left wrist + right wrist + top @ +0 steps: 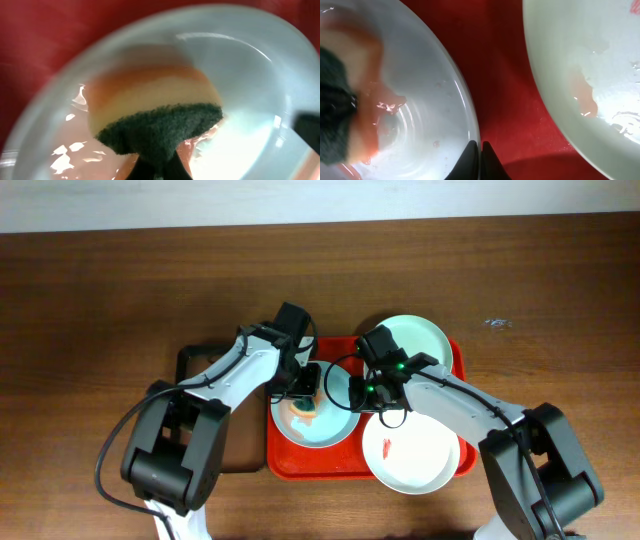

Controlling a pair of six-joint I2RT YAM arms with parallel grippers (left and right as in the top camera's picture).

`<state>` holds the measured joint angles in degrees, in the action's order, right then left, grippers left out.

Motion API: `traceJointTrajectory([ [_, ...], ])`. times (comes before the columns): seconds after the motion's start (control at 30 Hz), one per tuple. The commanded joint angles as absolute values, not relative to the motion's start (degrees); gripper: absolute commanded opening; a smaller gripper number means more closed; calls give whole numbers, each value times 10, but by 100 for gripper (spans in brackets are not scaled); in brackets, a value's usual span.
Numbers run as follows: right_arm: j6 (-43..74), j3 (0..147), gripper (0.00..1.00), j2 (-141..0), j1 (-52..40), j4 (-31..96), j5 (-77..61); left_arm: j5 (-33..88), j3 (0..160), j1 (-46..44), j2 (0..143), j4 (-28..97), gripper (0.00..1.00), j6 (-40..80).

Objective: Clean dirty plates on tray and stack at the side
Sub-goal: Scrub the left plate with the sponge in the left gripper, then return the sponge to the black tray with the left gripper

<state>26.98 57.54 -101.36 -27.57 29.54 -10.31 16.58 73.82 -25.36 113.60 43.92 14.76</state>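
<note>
Left pincer (158,169): closed on a yellow sponge (150,100) with a green scouring face, pressed into the wet, pink-smeared centre-left plate (330,435). Right pincer (480,152): tips closed together at that plate's right rim, and whether they nip it cannot be told; further right lie the lower-right plate (415,465), red smear left of centre, overhanging the tray's lower edge, and the upper-right plate (420,340). All three plates lie on the red tray (300,465) at frame centre; a black-rimmed brown tray (190,370) sits just left of it on the wooden bench (100,290).
</note>
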Motion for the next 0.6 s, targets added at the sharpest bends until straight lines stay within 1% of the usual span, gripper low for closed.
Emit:
traceJointTrajectory([
  [0.0,268,581,4,-1016,-278,292,-107,282,734,-240,1104,458,0,140],
  [0.03,268,581,4,-1016,-278,292,-107,258,736,-225,1068,462,0,140],
  [0.1,268,581,4,-1016,-278,292,-107,135,736,-183,978,490,0,149],
  [0.13,268,581,4,-1016,-278,291,-107,93,736,-169,951,510,0,149],
  [0.17,268,581,4,-1016,-278,291,-107,55,736,-149,929,537,0,149],
  [0.27,268,581,4,-1016,-278,291,-107,-29,723,-104,924,606,0,158],
  [0.33,268,581,4,-1016,-278,291,-107,-44,681,-93,924,598,0,158],
  [0.37,268,581,4,-1016,-278,291,-107,-44,657,-93,924,580,0,158],
  [0.4,268,581,4,-1016,-278,291,-107,-43,619,-93,924,532,0,155],
  [0.43,268,581,4,-1016,-278,291,-107,1,572,-94,925,444,0,91],
  [0.5,268,581,4,-1016,-278,291,-107,54,542,-94,925,392,0,72],
  [0.57,268,581,4,-1016,-278,291,-107,54,531,-94,926,383,0,72],
])
